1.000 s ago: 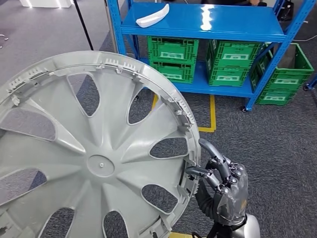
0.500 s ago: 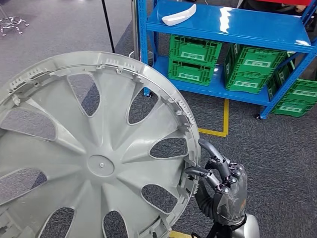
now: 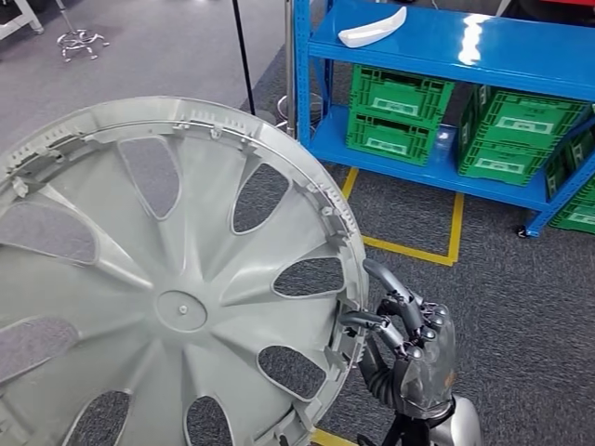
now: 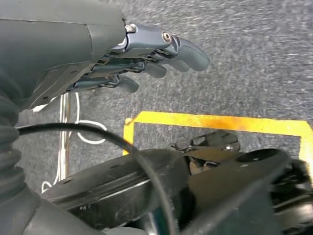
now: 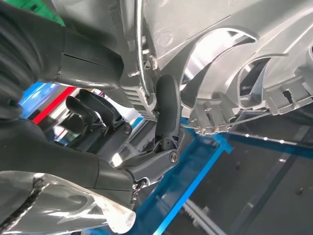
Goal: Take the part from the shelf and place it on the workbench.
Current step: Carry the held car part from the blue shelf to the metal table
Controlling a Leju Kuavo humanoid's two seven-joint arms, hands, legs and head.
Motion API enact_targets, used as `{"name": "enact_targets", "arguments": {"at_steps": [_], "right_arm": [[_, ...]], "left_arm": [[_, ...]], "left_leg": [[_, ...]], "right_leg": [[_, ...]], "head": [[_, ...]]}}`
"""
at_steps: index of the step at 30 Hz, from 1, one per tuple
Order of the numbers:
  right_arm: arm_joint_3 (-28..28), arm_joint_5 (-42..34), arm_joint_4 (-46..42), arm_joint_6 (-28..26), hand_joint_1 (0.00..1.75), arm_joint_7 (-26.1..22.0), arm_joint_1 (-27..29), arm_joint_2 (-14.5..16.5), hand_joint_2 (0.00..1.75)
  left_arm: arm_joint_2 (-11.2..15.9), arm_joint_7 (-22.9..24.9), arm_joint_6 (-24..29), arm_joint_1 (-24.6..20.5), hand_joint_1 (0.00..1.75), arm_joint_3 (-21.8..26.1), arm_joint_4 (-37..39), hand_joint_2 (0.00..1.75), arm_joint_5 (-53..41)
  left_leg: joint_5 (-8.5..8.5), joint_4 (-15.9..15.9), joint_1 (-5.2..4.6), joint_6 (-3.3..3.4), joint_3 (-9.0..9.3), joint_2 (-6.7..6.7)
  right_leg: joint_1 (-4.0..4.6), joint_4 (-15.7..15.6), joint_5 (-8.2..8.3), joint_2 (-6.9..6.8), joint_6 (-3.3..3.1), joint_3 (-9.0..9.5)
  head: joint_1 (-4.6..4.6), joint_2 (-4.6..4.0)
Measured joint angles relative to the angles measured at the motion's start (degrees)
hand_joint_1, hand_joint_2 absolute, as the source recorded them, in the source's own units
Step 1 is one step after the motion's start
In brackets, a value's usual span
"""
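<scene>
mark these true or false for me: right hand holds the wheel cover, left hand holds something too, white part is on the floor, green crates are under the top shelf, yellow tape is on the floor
1. The right hand holds the wheel cover by its rim. True.
2. The left hand holds something too. False: its fingers hang loose over the carpet with nothing in them.
3. The white part lies on the floor. False: it lies on the blue shelf, on its top level.
4. Green crates sit under the top level. True.
5. Yellow tape marks the floor in front of the shelf. True.
</scene>
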Motion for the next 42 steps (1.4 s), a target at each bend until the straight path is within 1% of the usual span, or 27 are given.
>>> {"name": "enact_targets", "arguments": {"at_steps": [1,3,5,8,10,12,13,14,15,16,18,20,21,23,25,26,28,29,30,31,33,35,36,38,39,40,42], "right_arm": [[0.1,-0.1,0.1,0.0,1.75,0.0,-0.2,0.0,1.75],[0.3,-0.2,0.2,0.0,1.75,0.0,-0.5,0.0,1.75],[0.5,-0.5,0.2,0.0,1.75,0.0,-0.9,0.0,1.75],[0.8,-0.7,0.5,0.0,1.75,0.1,-1.4,0.0,1.75],[0.9,-0.8,0.5,0.0,1.75,0.1,-1.6,0.0,1.75],[1.0,-0.8,0.6,0.0,1.75,0.1,-1.7,-0.1,1.75],[1.0,-0.8,0.7,0.0,1.75,0.1,-1.7,-0.1,1.75],[1.0,-0.9,0.9,0.0,1.75,0.1,-1.7,-0.1,1.75],[1.0,-0.8,1.0,0.0,1.75,0.1,-1.7,-0.1,1.75],[1.0,-0.8,1.1,0.0,1.75,0.1,-1.7,-0.2,1.75],[1.0,-0.8,1.1,0.0,1.75,0.1,-1.7,-0.2,1.75],[1.0,-0.8,1.1,0.0,1.75,0.1,-1.7,-0.2,1.75],[1.0,-0.8,1.2,0.0,1.75,0.1,-1.7,-0.2,1.75],[1.0,-0.8,1.2,0.0,1.75,0.1,-1.7,-0.2,1.75],[1.0,-0.8,1.2,0.0,1.75,0.1,-1.8,-0.2,1.75],[1.1,-0.8,1.2,0.0,1.75,0.1,-1.7,-0.2,1.75],[1.1,-0.8,1.2,0.0,1.75,0.1,-1.6,-0.2,1.75],[1.1,-0.8,1.2,0.0,1.75,0.1,-1.6,-0.2,1.75],[1.1,-0.8,1.2,0.0,1.75,0.0,-1.6,-0.2,1.75],[1.1,-0.8,1.2,0.0,1.75,0.0,-1.6,-0.2,1.75],[1.1,-0.7,1.2,0.0,1.75,-0.1,-1.5,-0.2,1.75],[1.1,-0.7,1.2,0.0,1.75,-0.1,-1.5,-0.2,1.75],[1.1,-0.7,1.2,0.0,1.75,-0.2,-1.5,-0.2,1.75],[1.1,-0.7,1.2,0.0,1.75,-0.2,-1.5,-0.2,1.75],[1.1,-0.7,1.2,0.0,1.75,-0.2,-1.5,-0.2,1.75],[1.1,-0.7,1.2,0.0,1.75,-0.2,-1.5,-0.2,1.75],[1.1,-0.7,1.2,-0.1,1.75,-0.2,-1.5,-0.2,1.75]], "left_arm": [[0.0,0.0,0.0,0.1,0.00,0.1,0.0,1.75,0.0],[0.0,-0.1,0.1,0.1,0.00,0.2,0.0,1.75,0.1],[0.1,-0.1,0.1,-0.1,0.00,0.2,0.0,1.75,0.1],[0.1,-0.1,0.1,0.1,0.00,0.3,0.0,1.75,0.1],[0.1,-0.2,0.1,0.2,0.00,0.3,0.0,1.75,0.0],[0.1,-0.2,0.1,0.1,0.00,0.3,0.0,1.75,-0.2],[0.1,-0.2,0.0,0.1,0.00,0.3,0.0,1.75,-0.3],[0.1,-0.2,0.0,0.1,0.00,0.3,0.0,1.75,-0.4],[0.1,-0.2,-0.1,0.1,0.00,0.3,0.0,1.75,-0.4],[0.1,-0.2,-0.3,0.2,0.00,0.3,0.0,1.75,-0.5],[0.1,-0.2,-0.4,0.1,0.00,0.3,0.0,1.75,-0.6],[0.1,-0.2,-0.6,0.1,0.00,0.3,0.0,1.75,-0.8],[0.1,-0.2,-0.6,0.1,0.00,0.3,0.1,1.75,-0.9],[0.2,-0.3,-0.6,0.2,0.00,0.3,0.1,1.75,-1.0],[0.3,-0.3,-0.6,0.3,0.00,0.3,0.1,1.75,-1.1],[0.3,-0.3,-0.6,0.2,0.00,0.3,0.1,1.75,-1.1],[0.3,-0.3,-0.6,0.1,0.00,0.3,0.1,1.75,-1.2],[0.3,-0.3,-0.6,0.1,0.00,0.3,0.1,1.75,-1.2],[0.3,-0.3,-0.6,0.2,0.00,0.3,0.1,1.75,-1.2],[0.3,-0.3,-0.6,0.2,0.00,0.3,0.1,1.75,-1.2],[0.4,-0.3,-0.5,0.2,0.00,0.3,0.2,1.75,-1.2],[0.4,-0.3,-0.5,0.1,0.00,0.3,0.2,1.75,-1.2],[0.4,-0.3,-0.5,0.0,0.00,0.3,0.2,1.75,-1.2],[0.4,-0.3,-0.5,0.1,0.00,0.3,0.2,1.75,-1.2],[0.4,-0.3,-0.4,0.2,0.00,0.3,0.2,1.75,-1.2],[0.4,-0.3,-0.4,0.2,0.00,0.3,0.2,1.75,-1.2],[0.4,-0.3,-0.4,0.1,0.00,0.3,0.2,1.75,-1.2]], "left_leg": [[1.56,-2.2,0.05,0.05,1.18,0.15],[5.14,-10.2,-0.15,0.45,5.29,1.38],[6.38,-15.4,-0.55,1.15,7.73,2.50],[6.29,-16.2,-0.71,2.27,7.65,1.88],[6.59,-16.6,-0.47,3.03,7.71,1.19],[6.75,-16.7,-0.41,3.49,7.63,0.43],[6.76,-16.7,-0.49,3.58,7.56,0.02],[6.77,-16.7,-0.58,3.61,7.54,-0.43],[6.78,-16.6,-0.66,3.62,7.55,-0.91],[6.77,-16.6,-0.71,3.61,7.60,-1.44],[6.75,-16.4,-0.77,3.54,7.65,-2.52],[6.79,-16.1,-0.80,3.18,7.29,-3.44],[6.89,-16.0,-0.75,2.89,7.03,-3.79],[7.00,-15.8,-0.62,2.25,6.68,-4.34],[5.69,-14.0,-0.65,1.57,5.89,-3.07],[4.17,-11.5,-0.59,1.21,4.81,-2.00],[0.51,-4.0,-0.30,0.52,1.40,-0.40],[-0.50,-1.0,-0.11,0.30,0.08,-0.18],[-0.48,0.2,0.05,0.15,-0.41,-0.06],[0.63,-0.9,0.17,0.09,0.24,0.07],[4.22,-8.2,0.24,0.19,4.04,1.01],[5.92,-14.3,-0.09,0.75,7.19,2.28],[5.86,-15.5,-0.27,1.12,7.67,2.60],[5.82,-15.7,-0.47,1.93,7.58,2.01],[5.94,-15.9,-0.43,2.29,7.59,1.65],[6.09,-16.0,-0.36,2.68,7.61,1.28],[6.31,-16.2,-0.20,3.23,7.60,0.72]], "right_leg": [[0.00,0.0,-0.04,-0.42,0.04,0.05],[0.12,0.0,-0.20,-1.15,0.31,0.22],[0.36,0.2,-0.37,-1.77,0.86,0.16],[0.38,0.3,-0.61,-2.43,1.87,0.05],[0.28,2.5,-2.34,-0.95,2.40,-0.98],[0.24,9.3,-5.91,1.01,2.59,-4.23],[0.26,13.3,-7.48,1.41,2.61,-6.19],[0.28,16.1,-8.14,1.56,2.59,-7.67],[0.29,16.7,-7.60,1.64,2.52,-8.18],[0.30,15.1,-5.97,1.75,2.38,-7.59],[0.29,7.4,-1.77,2.92,1.93,-4.16],[0.28,1.7,-0.04,4.31,1.59,-1.39],[0.33,0.9,-0.17,4.64,1.48,-0.96],[0.31,0.6,0.02,4.03,1.16,-0.81],[0.05,0.3,0.22,3.06,0.60,-0.64],[-0.06,0.2,0.27,2.47,0.33,-0.57],[-0.02,0.2,0.18,1.32,0.07,-0.57],[-0.01,0.3,0.15,0.75,0.05,-0.57],[-0.01,0.3,0.12,0.22,0.06,-0.57],[-0.01,0.3,0.08,-0.24,0.12,-0.53],[0.00,0.3,-0.10,-1.08,0.40,-0.29],[0.26,0.4,-0.36,-1.73,0.98,-0.13],[0.39,0.4,-0.46,-2.03,1.31,-0.10],[0.42,0.3,-0.52,-2.66,1.98,0.04],[0.34,0.5,-0.84,-2.47,2.31,-0.05],[0.26,1.4,-1.61,-1.79,2.58,-0.51],[0.16,5.5,-4.14,0.20,2.83,-2.54]], "head": [[0.00,0.00],[-0.01,0.00],[0.04,0.00],[0.07,0.00],[0.18,0.00],[0.44,0.00],[0.52,0.00],[0.55,0.00],[0.55,0.00],[0.54,0.00],[0.54,0.00],[0.50,0.00],[0.49,0.00],[0.49,0.00],[0.31,0.00],[0.16,0.00],[-0.15,0.00],[-0.13,0.00],[-0.14,0.00],[-0.15,0.00],[-0.14,0.00],[-0.12,0.00],[-0.11,0.00],[-0.06,0.00],[-0.05,0.00],[0.03,0.00],[0.26,0.00]]}}
